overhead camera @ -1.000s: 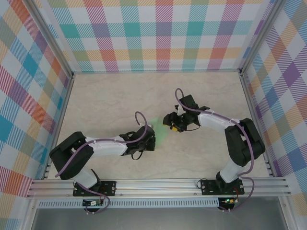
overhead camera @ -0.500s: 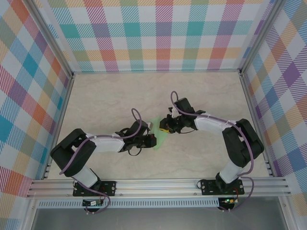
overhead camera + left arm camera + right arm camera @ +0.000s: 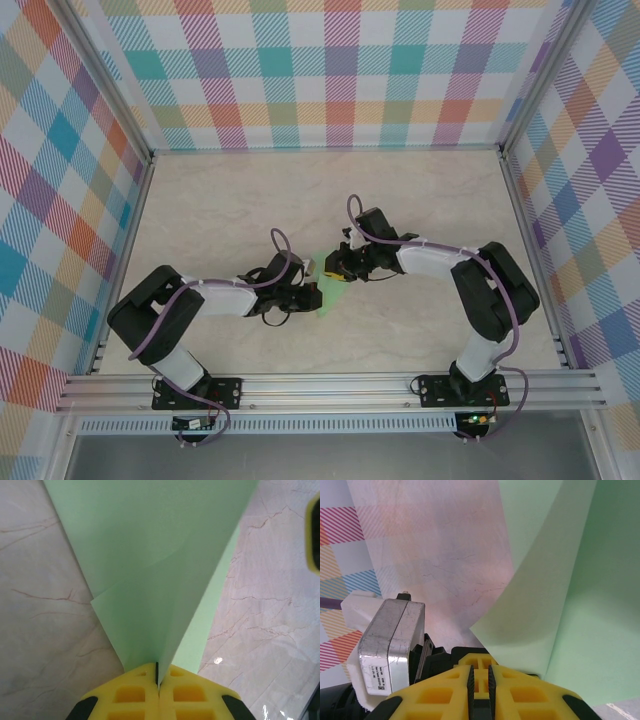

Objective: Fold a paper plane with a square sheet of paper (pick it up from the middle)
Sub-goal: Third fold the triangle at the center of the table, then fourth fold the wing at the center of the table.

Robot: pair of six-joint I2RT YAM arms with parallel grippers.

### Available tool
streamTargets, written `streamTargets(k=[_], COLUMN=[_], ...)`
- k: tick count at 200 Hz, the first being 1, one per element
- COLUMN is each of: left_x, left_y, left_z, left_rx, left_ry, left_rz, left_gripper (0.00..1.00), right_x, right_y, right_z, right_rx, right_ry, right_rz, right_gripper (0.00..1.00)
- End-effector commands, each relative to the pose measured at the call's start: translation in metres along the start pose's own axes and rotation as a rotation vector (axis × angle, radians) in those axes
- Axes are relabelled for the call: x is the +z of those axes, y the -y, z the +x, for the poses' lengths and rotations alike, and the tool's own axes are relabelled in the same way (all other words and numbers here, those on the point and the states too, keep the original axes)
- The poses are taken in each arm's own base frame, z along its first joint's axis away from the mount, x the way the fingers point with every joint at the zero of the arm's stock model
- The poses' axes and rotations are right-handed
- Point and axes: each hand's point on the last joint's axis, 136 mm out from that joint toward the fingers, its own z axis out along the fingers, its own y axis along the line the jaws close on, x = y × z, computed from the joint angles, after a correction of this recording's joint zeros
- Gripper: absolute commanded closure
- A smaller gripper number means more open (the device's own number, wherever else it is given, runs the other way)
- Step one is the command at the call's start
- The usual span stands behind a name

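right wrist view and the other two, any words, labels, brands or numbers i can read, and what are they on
Nothing can be read in any view.
Label on the end of the silver box, lower left of the right wrist view: a few lines of tiny dark print, too small and blurred to read.
green paper: plain, no print.
Checked walls: pattern only, no text.

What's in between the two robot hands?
The pale green paper, partly folded. The top view shows it filling the gap between the left jaws and the right jaws. Both pinch it.
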Motion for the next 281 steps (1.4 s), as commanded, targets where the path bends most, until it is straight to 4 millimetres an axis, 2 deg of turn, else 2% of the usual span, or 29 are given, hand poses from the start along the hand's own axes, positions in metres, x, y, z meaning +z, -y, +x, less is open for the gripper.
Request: streamTargets(k=[1, 54, 116, 167, 218, 260, 281], left_x=[0.003, 0.005, -0.011, -0.019, -0.015, -0.011, -0.013], left_y=[-0.009, -0.005, 0.012, 0.022, 0.015, 0.012, 0.011], left_z=[0.015, 0.012, -0.006, -0.013, -0.009, -0.014, -0.017], left_rx=[-0.006, -0.005, -0.004, -0.009, -0.017, -0.023, -0.014], left_ry=[-0.067, -0.070, -0.021, 0.000, -0.018, 0.000, 0.012], left_rz=[-0.004, 0.015, 0.024, 0.043, 0.022, 0.005, -0.020], left_gripper=[0.96, 0.94, 0.79, 0.76, 0.79, 0.71, 0.67], right_x=[0.005, 0.010, 0.008, 0.006, 0.003, -0.001, -0.004], right_y=[-0.009, -0.012, -0.001, 0.000, 0.000, -0.002, 0.004], right_z=[0.001, 0.002, -0.001, -0.001, -0.002, -0.003, -0.004], right_rx=[-0.008, -0.010, 0.001, 0.006, 0.006, -0.004, 0.014], right_ry=[-0.023, -0.025, 0.001, 0.012, 0.016, 0.025, 0.040], right_rz=[-0.033, -0.025, 0.045, 0.061, 0.070, 0.086, 0.117], right_gripper=[0.82, 0.82, 0.82, 0.82, 0.82, 0.81, 0.81])
